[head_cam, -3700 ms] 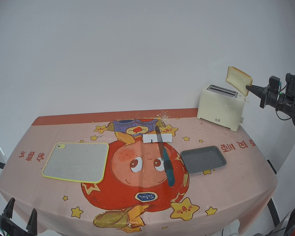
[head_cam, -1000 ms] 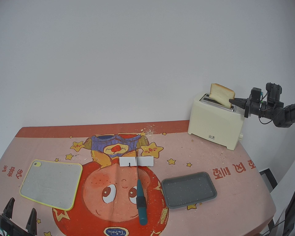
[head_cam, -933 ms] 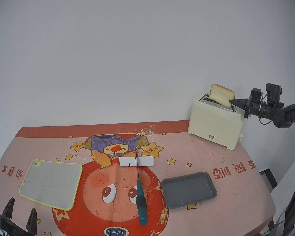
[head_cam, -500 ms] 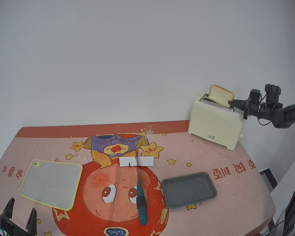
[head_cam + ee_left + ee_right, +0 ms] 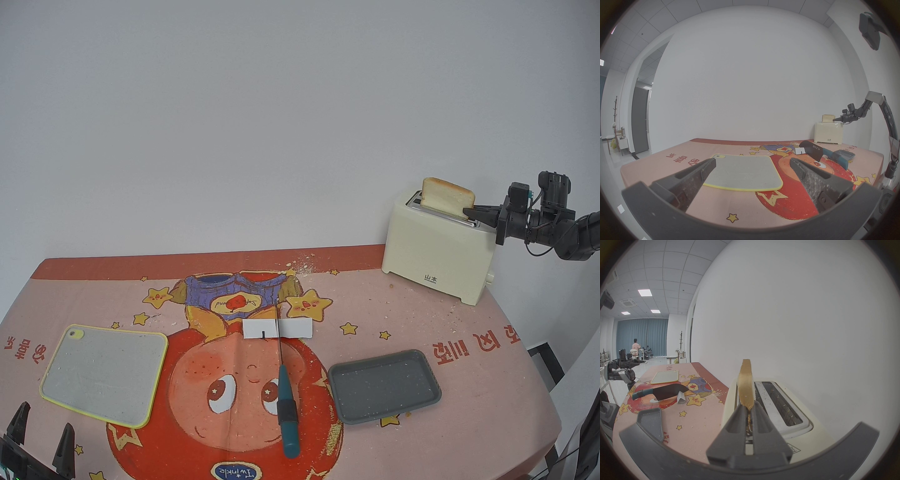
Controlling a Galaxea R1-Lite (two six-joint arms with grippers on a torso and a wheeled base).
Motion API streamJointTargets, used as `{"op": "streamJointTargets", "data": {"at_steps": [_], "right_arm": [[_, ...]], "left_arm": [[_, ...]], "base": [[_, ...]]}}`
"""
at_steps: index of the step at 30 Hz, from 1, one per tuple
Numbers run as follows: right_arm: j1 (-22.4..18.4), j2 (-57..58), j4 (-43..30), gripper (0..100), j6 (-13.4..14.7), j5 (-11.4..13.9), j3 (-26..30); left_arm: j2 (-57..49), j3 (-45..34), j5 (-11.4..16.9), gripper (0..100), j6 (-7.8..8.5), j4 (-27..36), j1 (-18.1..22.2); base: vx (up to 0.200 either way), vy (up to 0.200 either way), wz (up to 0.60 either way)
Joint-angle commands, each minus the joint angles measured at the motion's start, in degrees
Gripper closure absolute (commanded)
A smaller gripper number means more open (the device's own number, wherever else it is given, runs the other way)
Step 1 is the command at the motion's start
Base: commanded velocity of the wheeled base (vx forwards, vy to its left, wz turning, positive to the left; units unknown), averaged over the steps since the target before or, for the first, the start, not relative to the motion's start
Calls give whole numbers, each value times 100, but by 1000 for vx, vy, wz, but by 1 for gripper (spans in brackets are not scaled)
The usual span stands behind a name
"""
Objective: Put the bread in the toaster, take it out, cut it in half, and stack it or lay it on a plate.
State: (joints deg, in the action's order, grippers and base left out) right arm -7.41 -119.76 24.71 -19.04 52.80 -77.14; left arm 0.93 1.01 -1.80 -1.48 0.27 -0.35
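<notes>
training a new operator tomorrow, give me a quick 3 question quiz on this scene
1. True or false: the right hand is shut on the bread, which stands partly down in the toaster.
2. Where does the knife lie?
A. between the cutting board and the tray
B. on the cutting board
C. in the tray
3. Fill in the blank: the left hand is ___ (open or shut).

Key: 1 true; 2 A; 3 open.
</notes>
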Motion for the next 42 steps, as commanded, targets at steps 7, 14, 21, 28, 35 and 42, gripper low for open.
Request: {"op": "streamJointTargets", "data": {"at_steps": [7, 14, 21, 28, 35, 42], "right_arm": [[-6, 5, -36, 100, -3, -6, -29], [-15, 5, -36, 100, -38, -6, 6], [-59, 14, -36, 0, -56, -24, 33], [-67, 23, -19, 0, -65, -24, 33], [-226, 304, -28, 0, 15, -59, 24], [-1052, 1280, 34, 0, 744, -446, 955]], "left_arm": [[-49, -101, -4, 0, -2, 0, 0], [-49, -101, 5, 0, -2, 0, 0], [-49, -101, 5, 0, -2, 0, 0], [-49, -101, 5, 0, -2, 0, 0], [-49, -101, -4, 0, -2, 0, 0], [-49, -101, -4, 0, -2, 0, 0]], "base": [[0, 0, 0], [0, 0, 0], [0, 0, 0], [0, 0, 0], [0, 0, 0], [0, 0, 0]]}}
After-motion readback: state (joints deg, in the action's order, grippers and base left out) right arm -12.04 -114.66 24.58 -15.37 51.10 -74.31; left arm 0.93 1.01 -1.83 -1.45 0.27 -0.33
